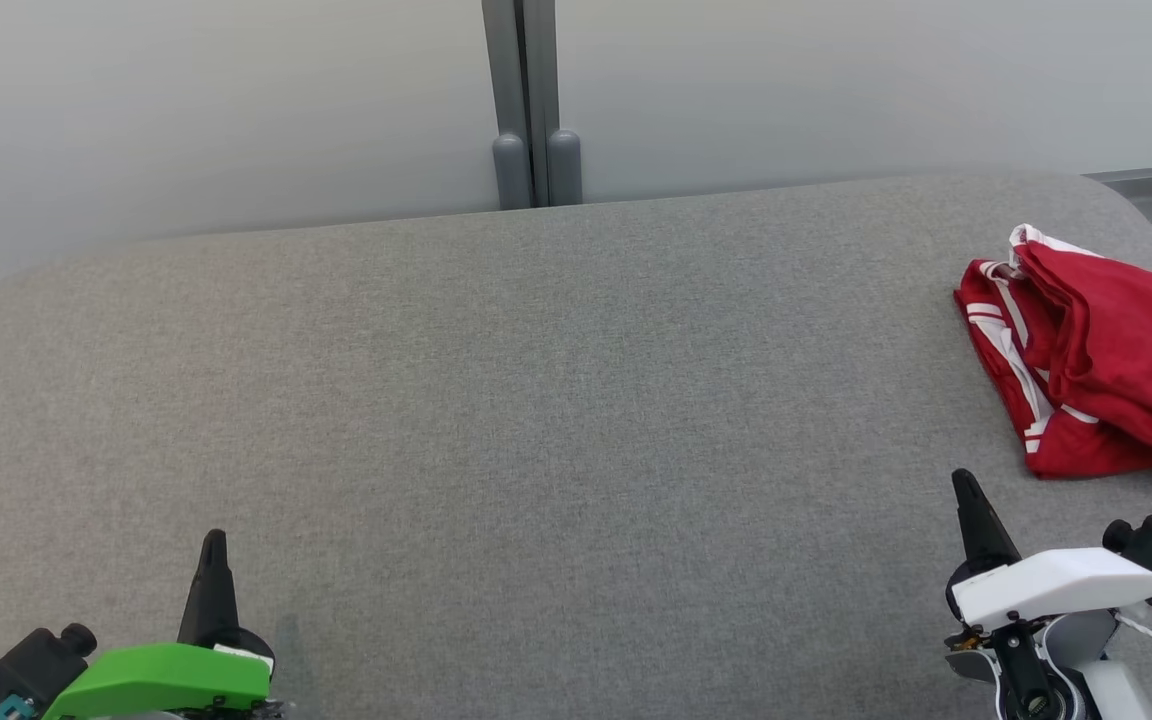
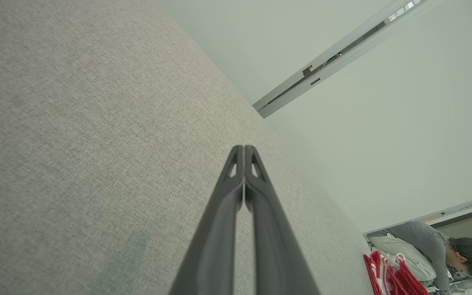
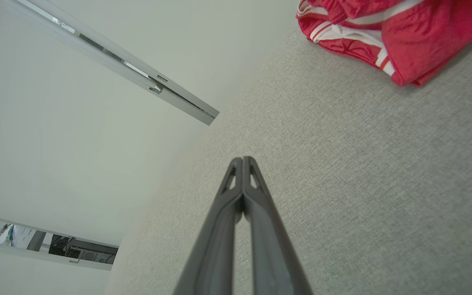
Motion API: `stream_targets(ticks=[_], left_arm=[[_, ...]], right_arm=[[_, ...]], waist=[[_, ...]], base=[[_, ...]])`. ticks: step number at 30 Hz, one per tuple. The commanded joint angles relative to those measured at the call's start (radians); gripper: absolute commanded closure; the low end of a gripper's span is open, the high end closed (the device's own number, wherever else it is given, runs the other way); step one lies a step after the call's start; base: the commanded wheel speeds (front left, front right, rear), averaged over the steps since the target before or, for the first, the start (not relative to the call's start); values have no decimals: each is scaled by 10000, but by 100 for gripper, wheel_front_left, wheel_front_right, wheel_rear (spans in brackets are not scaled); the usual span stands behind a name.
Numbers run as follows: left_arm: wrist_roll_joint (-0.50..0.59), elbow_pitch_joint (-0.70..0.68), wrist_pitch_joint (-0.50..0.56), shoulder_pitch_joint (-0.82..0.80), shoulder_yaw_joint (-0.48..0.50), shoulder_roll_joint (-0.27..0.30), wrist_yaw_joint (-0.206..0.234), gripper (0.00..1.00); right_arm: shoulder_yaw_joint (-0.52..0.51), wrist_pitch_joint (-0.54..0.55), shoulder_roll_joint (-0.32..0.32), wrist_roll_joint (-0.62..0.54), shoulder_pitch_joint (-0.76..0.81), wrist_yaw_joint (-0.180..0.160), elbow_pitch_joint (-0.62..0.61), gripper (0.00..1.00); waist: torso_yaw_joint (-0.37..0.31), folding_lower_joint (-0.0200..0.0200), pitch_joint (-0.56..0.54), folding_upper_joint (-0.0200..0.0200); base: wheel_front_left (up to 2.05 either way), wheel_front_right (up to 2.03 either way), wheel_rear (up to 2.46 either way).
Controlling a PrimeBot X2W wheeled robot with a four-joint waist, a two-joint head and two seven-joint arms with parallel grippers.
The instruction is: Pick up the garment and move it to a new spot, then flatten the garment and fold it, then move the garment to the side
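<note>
Looking down from the head view, I see the garment (image 1: 1096, 365) folded in a red heap at the right edge of the grey tabletop (image 1: 536, 400), while my left hand (image 1: 213, 545) sits lower left and my right hand (image 1: 966, 490) lower right — both pinched closed, empty. Left wrist view: garment (image 2: 391, 278) at lower right, a person (image 2: 428, 250) beyond. Right wrist view: it lies upper right. I judge the task nearly finished — only retreat remains.
</note>
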Motion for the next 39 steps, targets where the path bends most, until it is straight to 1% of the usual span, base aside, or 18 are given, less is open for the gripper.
stream_targets(ticks=[1, 17, 39], left_arm=[[-357, -137, 69, -300, 69, 67, -69, 100], [-2036, -196, 534, -492, 174, 83, -93, 100], [-3964, -262, 1054, -689, 299, 101, -133, 100]], right_arm=[[-61, 76, -22, 345, -209, -3, -174, 100], [-213, 434, 0, 2102, -238, -4, -321, 100], [-392, 858, 28, 4151, -261, -2, -487, 100]], waist=[[4, 0, 2, 0], [47, 0, 20, 0], [106, 0, 45, 0]], base=[[0, 0, 0], [0, 0, 0], [0, 0, 0]])
